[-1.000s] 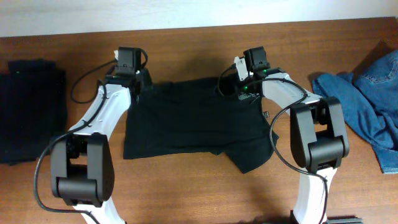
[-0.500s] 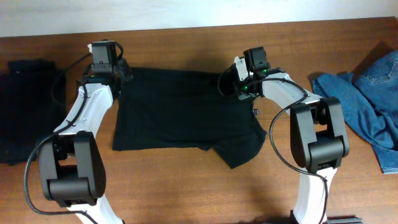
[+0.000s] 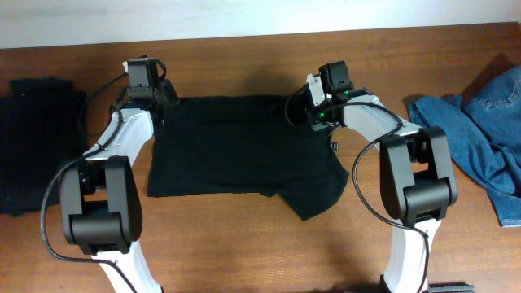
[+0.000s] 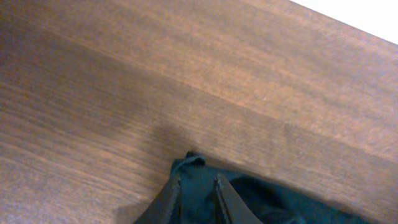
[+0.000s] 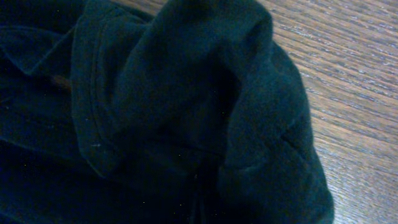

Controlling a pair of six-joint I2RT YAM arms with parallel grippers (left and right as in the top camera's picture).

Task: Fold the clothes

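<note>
One of the clothes, a plain black garment (image 3: 244,146), lies spread flat in the middle of the wooden table. My left gripper (image 3: 165,98) is at its far left corner. In the left wrist view the jaws (image 4: 196,178) stand slightly apart over that corner (image 4: 261,199), with cloth showing in the gap. My right gripper (image 3: 299,110) is at the far right corner, shut on a bunched fold of the black cloth (image 5: 186,81). Its dark fingers (image 5: 196,186) are nearly lost in the fabric. A flap of the garment (image 3: 317,195) hangs out at the near right.
A folded stack of black clothes (image 3: 41,138) sits at the table's left edge. Crumpled blue denim (image 3: 480,122) lies at the right edge. Bare wood (image 3: 244,244) lies in front of the garment. Both arm bases (image 3: 102,220) stand at the near side.
The left gripper has drawn the far left corner leftward and back, stretching the garment wider, then its jaws parted a little. The right arm has held still.
</note>
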